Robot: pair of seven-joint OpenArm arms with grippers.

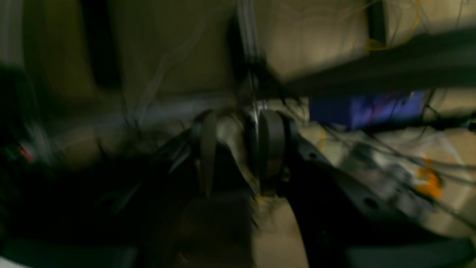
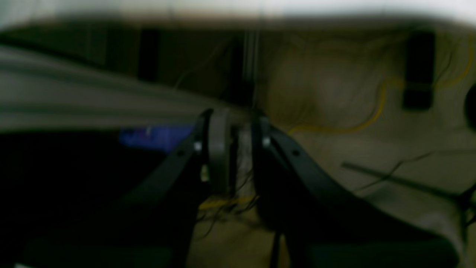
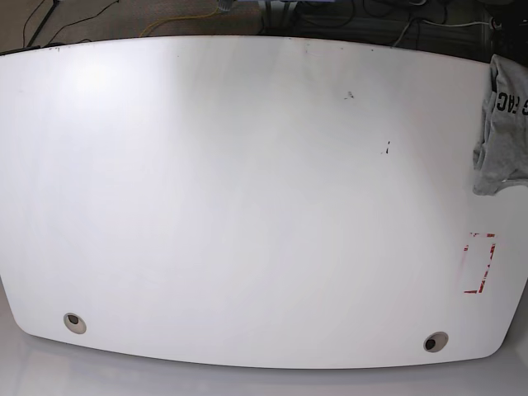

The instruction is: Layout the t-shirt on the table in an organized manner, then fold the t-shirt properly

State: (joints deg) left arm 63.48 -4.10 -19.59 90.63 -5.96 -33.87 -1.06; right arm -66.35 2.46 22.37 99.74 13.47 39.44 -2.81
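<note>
On the left end effector's side of the glossy white counter [image 3: 247,206], the t-shirt [image 3: 503,157] is lying bunched at the edge, above a red tape mark [image 3: 479,264]. Both wrist views are blurring badly. The left end effector [image 1: 240,149] is pointing at a beige floor with its jaws partly apart, while the right end effector [image 2: 240,149] is showing a narrower gap over a yellow cable [image 2: 375,111]. I cannot tell whether either is gripping anything.

A robotics lab or workshop: loose black and yellow cables [image 3: 177,22] trail over the brown floor at twelve o'clock beyond a large glossy white tabletop [image 3: 247,206], with red tape marking [image 3: 479,262] at four o'clock.
</note>
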